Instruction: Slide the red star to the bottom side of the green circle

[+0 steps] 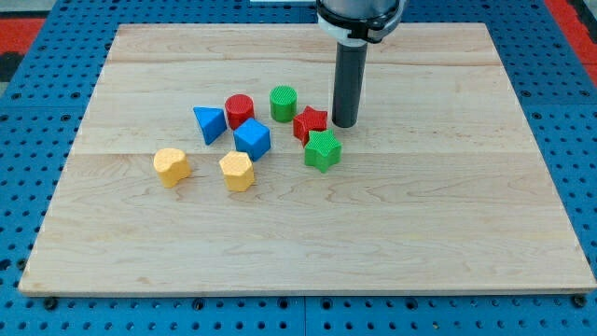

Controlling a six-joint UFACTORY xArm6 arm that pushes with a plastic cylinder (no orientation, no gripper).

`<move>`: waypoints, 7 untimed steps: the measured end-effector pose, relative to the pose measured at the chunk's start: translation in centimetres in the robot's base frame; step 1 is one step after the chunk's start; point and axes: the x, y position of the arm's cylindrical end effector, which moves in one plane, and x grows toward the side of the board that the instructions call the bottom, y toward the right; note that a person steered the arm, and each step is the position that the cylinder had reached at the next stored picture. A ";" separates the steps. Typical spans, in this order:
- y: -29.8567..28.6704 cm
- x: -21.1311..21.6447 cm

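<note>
Pushing leftward from here, my tip [344, 124], a bare rod grasping nothing, could knock the red star [310, 122] into the green circle [284, 102], or drag along the green star [323, 150].

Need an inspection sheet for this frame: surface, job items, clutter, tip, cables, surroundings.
Surface: wooden board, pale, flat, blocks clustered left of centre.
Job's things: red star lies right of and slightly below the green circle, close beside it; not yet on its bottom side.
Clutter: green star just below the red star; red cylinder, blue triangle, blue cube, two yellow blocks.
Tip: my tip is down at the board, just right of the red star.
Cables: nothing seen.
Surroundings: blue perforated base around the board.
</note>
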 end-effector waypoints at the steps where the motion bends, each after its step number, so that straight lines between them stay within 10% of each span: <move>1: 0.0 0.0; 7: -4.7 0.7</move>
